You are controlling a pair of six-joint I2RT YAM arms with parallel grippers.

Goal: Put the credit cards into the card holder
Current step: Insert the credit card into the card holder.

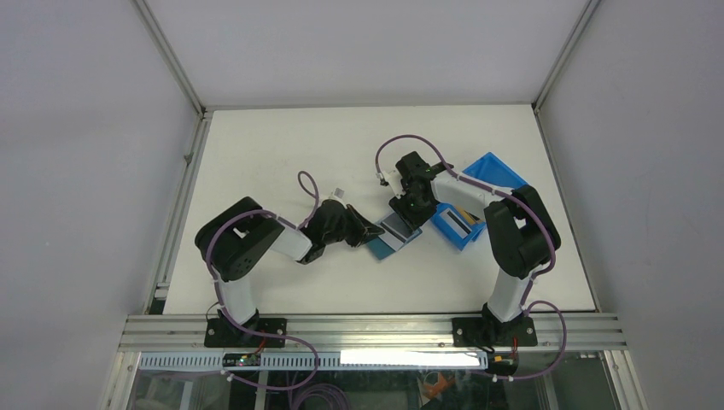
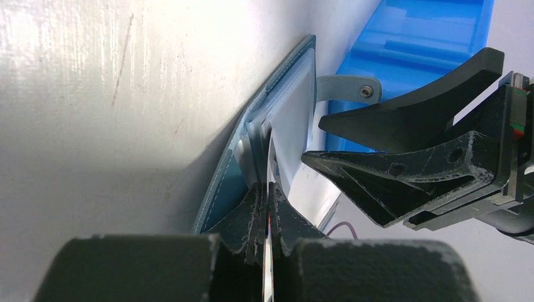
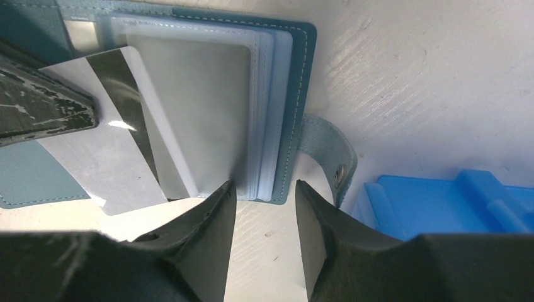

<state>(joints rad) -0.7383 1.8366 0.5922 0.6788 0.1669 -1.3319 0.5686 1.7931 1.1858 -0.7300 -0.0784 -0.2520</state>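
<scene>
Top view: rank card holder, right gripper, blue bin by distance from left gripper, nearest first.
1. card holder, centre, right at the left gripper's fingers.
2. right gripper, just beyond, over the holder's far edge.
3. blue bin, farthest, off to the right.

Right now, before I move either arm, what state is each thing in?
wallet: open, snap tab undone.
left gripper: shut on the card.
card: partly inside a clear sleeve.
right gripper: open, jaws straddling the wallet's edge.
bin: upright, spare card lying inside.
</scene>
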